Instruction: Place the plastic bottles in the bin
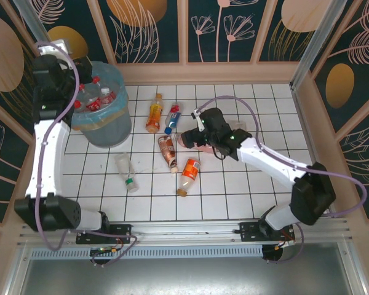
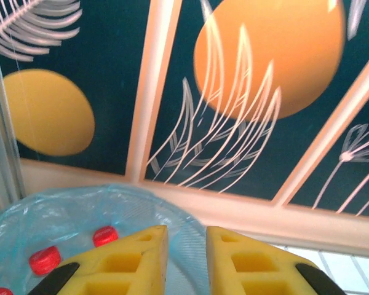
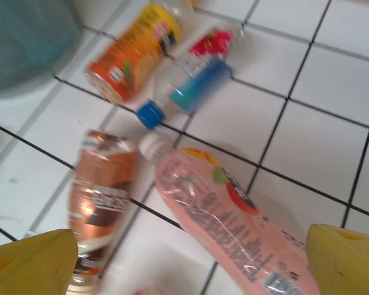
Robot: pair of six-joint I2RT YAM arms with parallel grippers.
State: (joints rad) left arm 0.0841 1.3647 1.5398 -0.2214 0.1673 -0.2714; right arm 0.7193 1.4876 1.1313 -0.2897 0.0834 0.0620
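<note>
Right end effector (image 3: 190, 243): fingers wide apart, nothing clamped. It is still well above the pink bottle (image 3: 224, 215), which lies flat on the bench (image 3: 332, 110) in the gap between the fingers.

Pink bottle's long axis runs diagonally in the right wrist view, white cap up-left, body down toward the right-hand finger. It crosses the closing line at a slant, not square. Judgement: closing as-is should catch the body, but the slant may make the bottle swivel. A small wrist turn first would square it.

Brown bottle (image 3: 101, 190) lies just beside the left-hand finger, its upper end near the pink cap. Possible snag on descent.

Left end effector (image 2: 186, 236): fingers narrowly apart, nothing between them, hanging over the bin (image 2: 61, 212). Red caps show inside the liner.

Top view: the bin stands at the far left of the bench, well apart from the pink bottle. The right arm is nearer the loose bottles (image 1: 189, 174); the left arm is nearer the bin.

Step in hand, judged: grasping the pink bottle, not yet made.
</note>
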